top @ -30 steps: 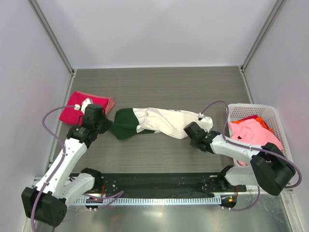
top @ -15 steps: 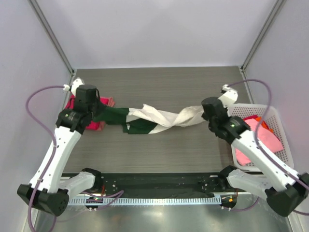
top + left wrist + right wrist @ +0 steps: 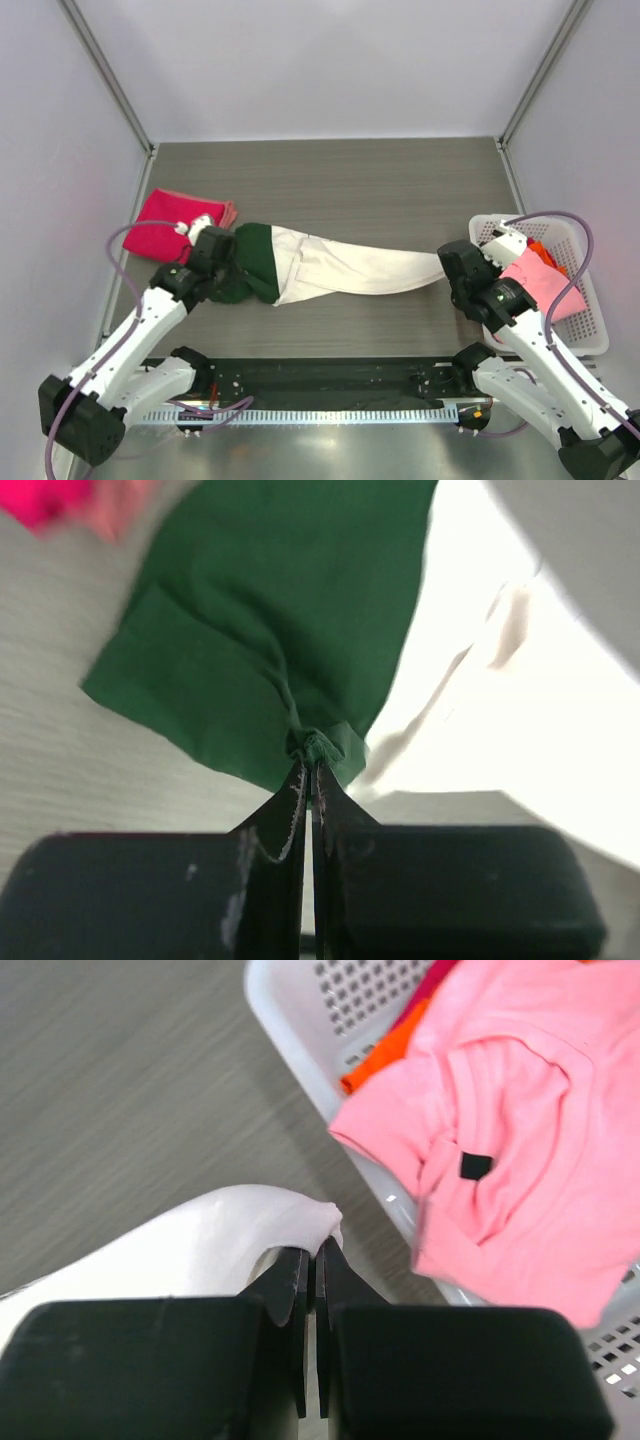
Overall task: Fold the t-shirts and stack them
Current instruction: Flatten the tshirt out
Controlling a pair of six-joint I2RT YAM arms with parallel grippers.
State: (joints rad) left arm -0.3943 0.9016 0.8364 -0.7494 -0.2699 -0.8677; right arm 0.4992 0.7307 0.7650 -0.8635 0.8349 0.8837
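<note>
**Cream shirt pulled long between both grippers**

The folded magenta-red shirt (image 3: 168, 226) lies by the table's (image 3: 330, 175) left edge. Just beside it, the left gripper (image 3: 309, 772) is pinched tight on the cream-white shirt's (image 3: 360, 272) green sleeve. The shirt spans mid-table to the right gripper (image 3: 313, 1253), which is clamped on its white edge. That grip sits beside the basket (image 3: 515, 219) holding the pink shirt (image 3: 535, 280). Bare tabletop stretches behind the shirt to the back wall.

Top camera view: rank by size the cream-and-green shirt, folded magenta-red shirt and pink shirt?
1. Cream-and-green cloth shirt, stretched.
2. Folded magenta-red cloth shirt and pink cloth shirt look alike; the right arm partly hides the pink one.
</note>
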